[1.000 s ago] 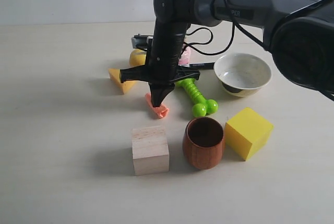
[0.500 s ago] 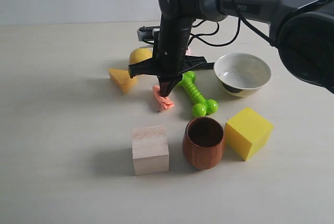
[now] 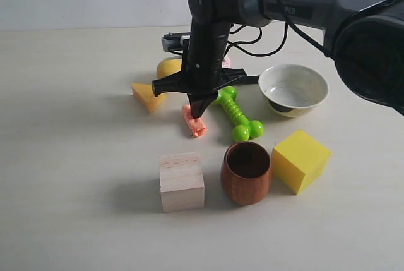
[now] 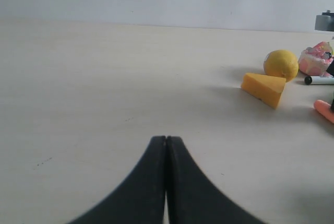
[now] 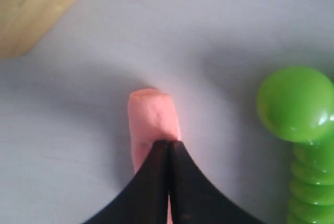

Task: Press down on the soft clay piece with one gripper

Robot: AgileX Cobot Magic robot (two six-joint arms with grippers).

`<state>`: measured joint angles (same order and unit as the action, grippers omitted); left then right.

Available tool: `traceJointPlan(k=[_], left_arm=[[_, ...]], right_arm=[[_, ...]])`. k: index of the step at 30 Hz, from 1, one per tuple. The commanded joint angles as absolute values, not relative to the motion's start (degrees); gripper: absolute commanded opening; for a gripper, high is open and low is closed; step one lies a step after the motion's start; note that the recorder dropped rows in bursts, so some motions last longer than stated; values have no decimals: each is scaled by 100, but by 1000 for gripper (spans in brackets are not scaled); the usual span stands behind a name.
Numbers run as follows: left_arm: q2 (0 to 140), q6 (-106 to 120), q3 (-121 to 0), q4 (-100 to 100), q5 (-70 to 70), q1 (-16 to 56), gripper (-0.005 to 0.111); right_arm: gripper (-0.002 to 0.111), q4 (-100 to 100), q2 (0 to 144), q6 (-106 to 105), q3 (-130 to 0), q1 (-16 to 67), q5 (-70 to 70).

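The right gripper (image 3: 197, 114) is pointing straight down, its fingers pressed together with nothing between them. The soft clay piece (image 3: 194, 124) is lying on the worktop (image 3: 76, 157) directly under its tip, and the tip appears to be touching the clay's upper surface, with one rounded end of the roll showing just beyond the tip in the wrist view. The green bone toy (image 3: 238, 116) is lying just beside the gripper, and a cheese wedge (image 3: 146, 96) is sitting near it on the other side. The left gripper (image 4: 166, 139) is resting well apart, likewise closed and empty.

The risk is coming from the narrow tip: pushing slightly off the roll's middle may be enough to roll it sideways toward the bone. Soft clay may also be sticking to the tip and lifting with it
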<state>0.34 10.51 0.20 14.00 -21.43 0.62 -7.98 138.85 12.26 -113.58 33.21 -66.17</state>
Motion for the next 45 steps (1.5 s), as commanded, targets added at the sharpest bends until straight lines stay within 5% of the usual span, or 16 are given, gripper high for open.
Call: traceJointPlan(k=[1,12,26,45], left_arm=[[0,1044,0,1409,-2089,51,0],[0,1044,0,1409,-2089,51,0],[0,1044,0,1409,-2089,51,0],[0,1044,0,1409,-2089,51,0]], right_arm=[[0,-775,13710,1154,-11320,3362,-6712],[0,-764,13152,1044,-11196,3418,-6597],[0,-745,11110,1053,-8399,3404,-4645],[0,685,10101,1540,-8326,3404,-5084]])
